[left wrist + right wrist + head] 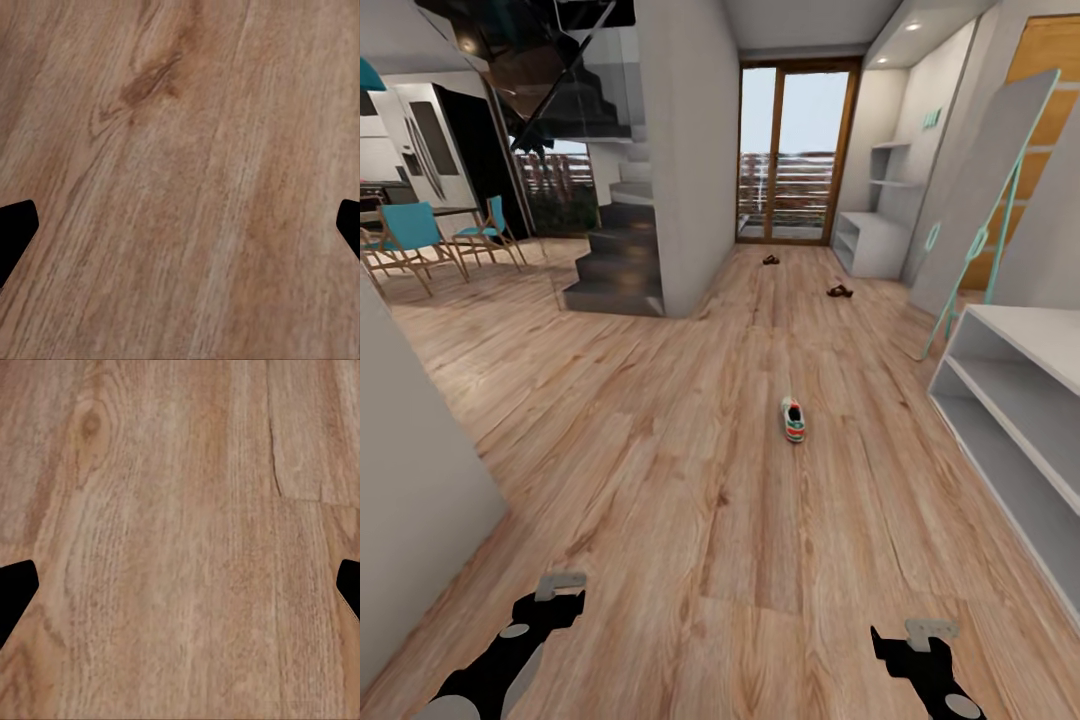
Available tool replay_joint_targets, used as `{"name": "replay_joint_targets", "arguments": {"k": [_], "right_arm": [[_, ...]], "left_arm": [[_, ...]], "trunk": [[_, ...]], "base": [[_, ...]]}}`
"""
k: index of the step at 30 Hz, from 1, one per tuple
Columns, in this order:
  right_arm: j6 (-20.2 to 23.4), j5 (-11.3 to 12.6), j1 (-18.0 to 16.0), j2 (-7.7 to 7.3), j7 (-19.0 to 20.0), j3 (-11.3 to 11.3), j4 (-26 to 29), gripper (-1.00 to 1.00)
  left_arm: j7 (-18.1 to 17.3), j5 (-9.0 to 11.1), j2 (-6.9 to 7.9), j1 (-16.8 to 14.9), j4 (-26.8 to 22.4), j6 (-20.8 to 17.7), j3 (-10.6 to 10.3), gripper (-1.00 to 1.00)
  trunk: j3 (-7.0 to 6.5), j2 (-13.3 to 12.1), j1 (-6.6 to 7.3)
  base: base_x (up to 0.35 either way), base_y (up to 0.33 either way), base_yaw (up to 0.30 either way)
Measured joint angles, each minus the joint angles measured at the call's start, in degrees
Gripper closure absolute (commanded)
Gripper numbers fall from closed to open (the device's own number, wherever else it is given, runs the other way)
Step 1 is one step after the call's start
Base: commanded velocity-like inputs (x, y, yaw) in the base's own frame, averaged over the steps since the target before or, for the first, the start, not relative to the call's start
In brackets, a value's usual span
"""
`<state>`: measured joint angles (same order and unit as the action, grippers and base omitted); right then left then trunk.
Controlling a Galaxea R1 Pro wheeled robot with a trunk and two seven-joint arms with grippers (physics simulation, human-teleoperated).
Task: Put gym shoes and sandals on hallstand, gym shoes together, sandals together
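Down the corridor, on the light-brown wood-grain plank floor [690, 470], nothing had been racked yet as far as could be seen: one white low-top gym shoe with green stripe and red-orange accents [792, 419] lay mid-floor, and two small dark-brown flat sandals [771, 260] [839, 291] lay farther off near the glass door [794, 150]; the second gym shoe could not be located. Light-grey hallstand with low open shelves and stepped wall shelves [872, 240] stood at the far right, looked empty but too distant to be sure. White low unit with open shelves sat nearer on the right. Left jaws [558, 588] and right jaws [920, 636] both spread wide, holding nothing, over bare planks, well short of the shoe. Judged: all pickups left.
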<state>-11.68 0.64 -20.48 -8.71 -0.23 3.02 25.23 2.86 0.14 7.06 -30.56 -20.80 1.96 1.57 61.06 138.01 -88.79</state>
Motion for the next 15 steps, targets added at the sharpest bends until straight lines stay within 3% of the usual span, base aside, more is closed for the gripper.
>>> {"name": "replay_joint_targets", "arguments": {"k": [15], "right_arm": [[0.1,0.0,0.0,0.00,0.3,0.0,0.0,-1.00]], "left_arm": [[-0.1,0.0,-0.10,0.0,0.0,0.0,0.0,-1.00]], "trunk": [[0.04,0.0,0.00]], "base": [[0.339,0.000,0.000]]}}
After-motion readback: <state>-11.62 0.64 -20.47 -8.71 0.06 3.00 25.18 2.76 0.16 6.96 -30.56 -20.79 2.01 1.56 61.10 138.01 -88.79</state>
